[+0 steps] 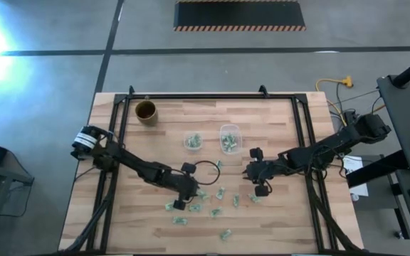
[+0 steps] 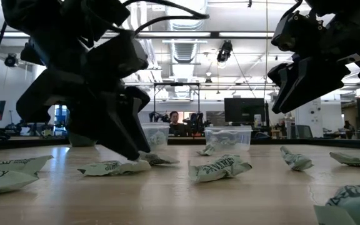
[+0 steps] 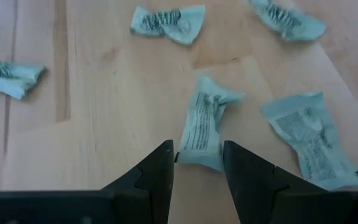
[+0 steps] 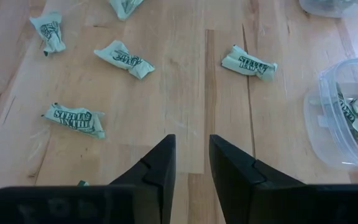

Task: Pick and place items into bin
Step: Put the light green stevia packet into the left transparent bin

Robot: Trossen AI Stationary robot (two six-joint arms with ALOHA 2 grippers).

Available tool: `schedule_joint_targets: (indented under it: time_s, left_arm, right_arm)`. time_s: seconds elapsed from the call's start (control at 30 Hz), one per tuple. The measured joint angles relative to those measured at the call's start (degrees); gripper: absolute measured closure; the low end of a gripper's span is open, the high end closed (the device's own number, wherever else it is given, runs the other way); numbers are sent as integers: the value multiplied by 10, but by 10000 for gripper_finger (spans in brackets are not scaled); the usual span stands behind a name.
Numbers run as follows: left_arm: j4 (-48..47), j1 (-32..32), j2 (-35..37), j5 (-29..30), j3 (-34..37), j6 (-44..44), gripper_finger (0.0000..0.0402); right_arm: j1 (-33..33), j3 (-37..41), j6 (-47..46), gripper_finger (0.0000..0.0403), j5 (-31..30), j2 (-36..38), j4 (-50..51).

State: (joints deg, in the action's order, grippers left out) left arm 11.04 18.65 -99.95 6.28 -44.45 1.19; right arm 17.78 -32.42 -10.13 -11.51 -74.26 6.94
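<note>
I see the items [image 1: 212,203] as small green-and-white wrapped pieces, twisted at the ends like sweets, with dark print on them. Most lie flat and loose on the wooden table [image 1: 276,220], scattered across its middle and near half, each apart from the next. One piece [image 3: 205,127] lies lengthwise, crumpled at one end, with a flatter, wider one [image 3: 306,140] just beside it. Some are already inside the two clear tubs [image 1: 230,139], piled against the walls; I count several in each, though from above I cannot tell exactly how many. From table height the loose ones look puffy and creased [image 2: 220,167].
</note>
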Motion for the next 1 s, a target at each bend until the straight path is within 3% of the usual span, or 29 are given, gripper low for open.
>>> schedule_joint_targets:
  time_s: [0.43,0.77,1.0]
  left_arm:
    - [7,0,-22,-1,-9,0,283]
    - [0,0,-16,-1,-8,-1,374]
    - [-5,0,7,9,-8,-2,400]
  right_arm:
    - [0,0,0,328,0,0,0]
    - [0,0,0,320,0,0,0]
    - [0,0,0,316,0,0,0]
